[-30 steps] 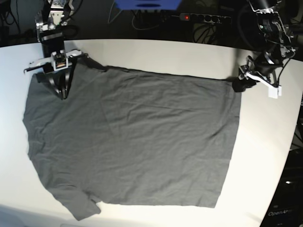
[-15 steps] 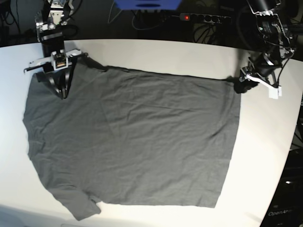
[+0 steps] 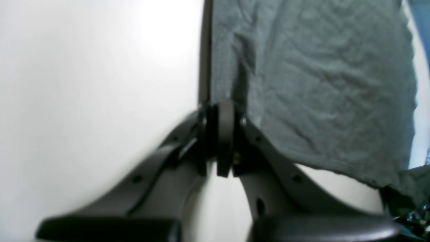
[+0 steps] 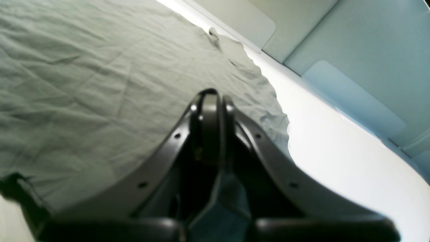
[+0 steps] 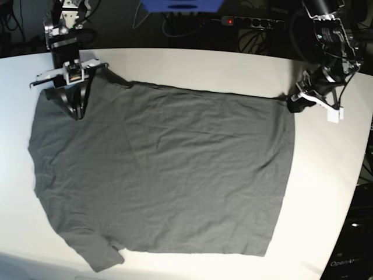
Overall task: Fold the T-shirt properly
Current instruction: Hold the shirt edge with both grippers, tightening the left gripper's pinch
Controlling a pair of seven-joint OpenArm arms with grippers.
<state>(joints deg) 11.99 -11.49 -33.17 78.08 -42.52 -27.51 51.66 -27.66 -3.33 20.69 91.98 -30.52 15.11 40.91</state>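
The dark grey T-shirt [image 5: 163,175] lies spread flat on the white table [image 5: 204,64], with the sleeves at the left and the hem at the right. My left gripper [image 5: 293,106] is shut on the shirt's far hem corner. In the left wrist view its tips [image 3: 221,134] pinch the fabric edge, and a ridge of cloth [image 3: 319,84] runs up to them. My right gripper [image 5: 76,114] is shut with its tips in the air above the far shoulder beside the sleeve. In the right wrist view the closed fingers [image 4: 210,101] hover above the wrinkled cloth [image 4: 84,84].
A black power strip [image 5: 247,22] with cables and a blue object [image 5: 180,4] lie beyond the table's far edge. The table's curved edge runs down the right side [image 5: 355,192]. Bare white table surrounds the shirt.
My left gripper has stayed almost in place at the hem corner. My right gripper has shifted slightly toward the far edge. The shirt's body has stayed flat.
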